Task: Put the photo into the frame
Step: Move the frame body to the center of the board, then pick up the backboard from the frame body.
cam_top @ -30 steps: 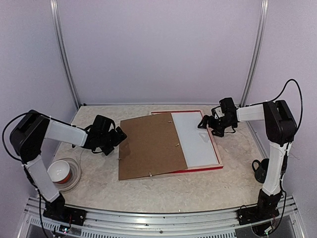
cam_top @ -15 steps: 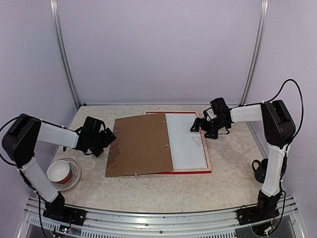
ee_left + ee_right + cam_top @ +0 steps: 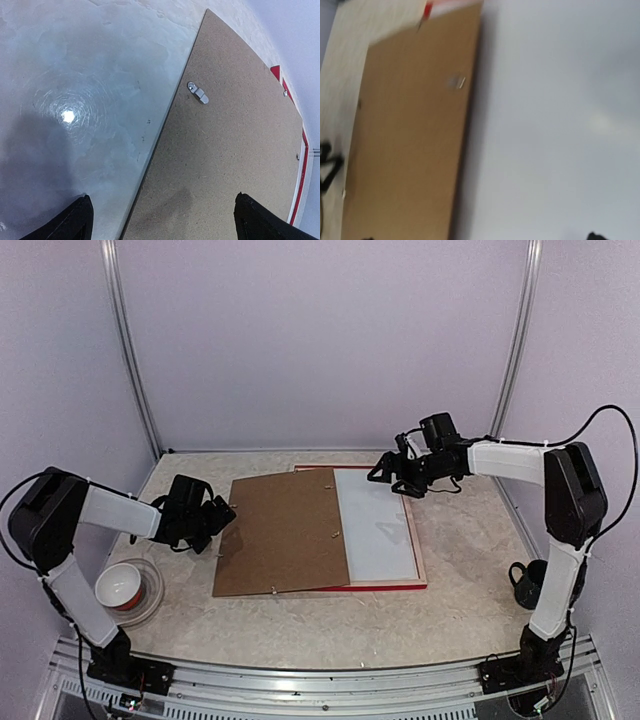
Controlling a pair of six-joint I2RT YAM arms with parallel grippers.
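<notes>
The frame (image 3: pixel 416 543) lies face down right of centre, pale wood rear up and a red edge showing (image 3: pixel 301 165). A white sheet (image 3: pixel 375 525) fills its right half. No cat print shows; the photo is hidden or out of view. A brown backing board (image 3: pixel 285 535) with small clips covers the frame's left half and overhangs it. My left gripper (image 3: pixel 222 515) is open, its tips straddling the board's left edge (image 3: pixel 165 227). My right gripper (image 3: pixel 385 472) hovers open above the frame's far edge. Its blurred view (image 3: pixel 479 237) looks down on the board (image 3: pixel 410 150) and white sheet (image 3: pixel 555 125).
A white bowl with a red outside (image 3: pixel 122 587) sits on a clear dish at the near left, beside the left arm. A small black object (image 3: pixel 523 580) stands by the right arm's base. Walls and metal rails close the table at the back and sides.
The frame and board slid left, then stopped. My left gripper drew back left with them. My right gripper has since lifted and moved left over the frame's far edge.
</notes>
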